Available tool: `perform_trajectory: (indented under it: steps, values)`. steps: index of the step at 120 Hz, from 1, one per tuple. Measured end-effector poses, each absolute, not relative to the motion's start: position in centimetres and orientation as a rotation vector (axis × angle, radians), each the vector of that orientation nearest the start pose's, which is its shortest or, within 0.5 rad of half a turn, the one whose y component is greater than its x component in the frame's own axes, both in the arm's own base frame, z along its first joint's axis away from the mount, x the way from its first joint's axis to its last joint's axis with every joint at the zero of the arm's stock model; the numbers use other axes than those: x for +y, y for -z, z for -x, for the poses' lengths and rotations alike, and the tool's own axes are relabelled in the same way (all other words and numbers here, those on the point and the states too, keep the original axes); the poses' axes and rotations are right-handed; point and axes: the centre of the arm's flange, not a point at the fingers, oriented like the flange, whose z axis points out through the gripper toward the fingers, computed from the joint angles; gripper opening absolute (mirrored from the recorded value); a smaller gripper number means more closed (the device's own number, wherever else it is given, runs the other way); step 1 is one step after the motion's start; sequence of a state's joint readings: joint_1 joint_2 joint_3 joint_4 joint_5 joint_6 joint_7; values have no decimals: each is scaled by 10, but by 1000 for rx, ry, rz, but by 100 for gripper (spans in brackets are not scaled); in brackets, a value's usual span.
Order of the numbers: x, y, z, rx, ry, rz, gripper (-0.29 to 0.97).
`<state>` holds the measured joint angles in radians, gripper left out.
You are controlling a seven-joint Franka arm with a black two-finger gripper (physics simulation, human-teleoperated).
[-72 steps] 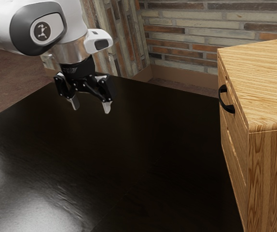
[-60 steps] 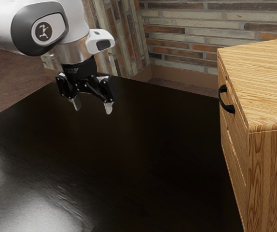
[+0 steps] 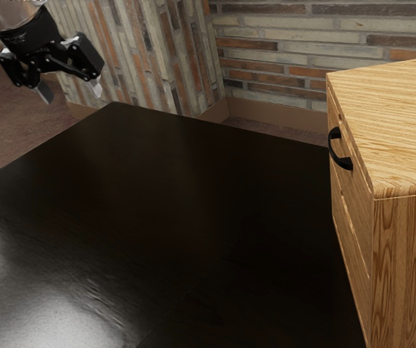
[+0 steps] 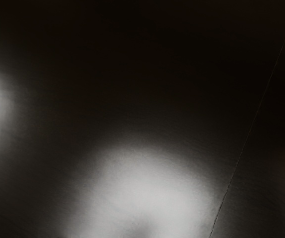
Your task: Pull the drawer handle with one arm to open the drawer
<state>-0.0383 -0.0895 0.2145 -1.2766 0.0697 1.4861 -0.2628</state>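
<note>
A light wooden cabinet (image 3: 393, 145) stands at the exterior view's right edge of the dark table (image 3: 157, 232). Its top drawer front (image 3: 343, 168) faces the view's left and carries a black curved handle (image 3: 338, 149); the drawer looks flush with the cabinet. My black gripper (image 3: 69, 90) hangs high at the exterior view's upper left, far from the handle, with its fingers spread open and nothing between them. The wrist view looks down on the glossy dark tabletop (image 4: 147, 99) with pale light glare.
A brick wall (image 3: 280, 51) runs behind the table. A lower drawer front (image 3: 350, 250) sits under the top one. A thin seam (image 4: 251, 129) crosses the tabletop in the wrist view.
My hand has risen and pulled back toward the exterior view's upper left, away from the cabinet; the white arm body has left the frame. The fingers stay open and the drawer has not moved.
</note>
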Motion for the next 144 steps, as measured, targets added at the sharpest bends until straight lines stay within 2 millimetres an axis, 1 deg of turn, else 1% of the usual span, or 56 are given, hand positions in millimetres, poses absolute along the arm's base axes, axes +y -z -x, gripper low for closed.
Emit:
perform_trajectory:
  steps: [8, 18, 44, 49, 53, 59, 68, 74, 85, 92, 102, 117, 144]
  values:
    - [99, -793, -492, -687, 449, 2995, 68]
    - [97, -781, -502, -683, 415, 2997, 68]
    - [101, -771, -506, -706, 384, 3014, 68]
    - [98, -763, -509, -709, 357, 3069, 68]
    - [94, -747, -513, -709, 303, 3103, 68]
    - [84, -734, -517, -699, 250, 3124, 68]
    - [60, -720, -528, -697, 204, 3180, 68]
    - [45, -712, -540, -711, 211, 3213, 68]
    - [15, -694, -569, -771, 245, 3314, 68]
    - [-2, -694, -580, -811, 294, 3373, 68]
    - [-18, -694, -587, -879, 339, 3433, 68]
    - [-37, -678, -591, -981, 350, 3471, 68]
    - [-75, -674, -598, -1072, 415, 3514, 68]
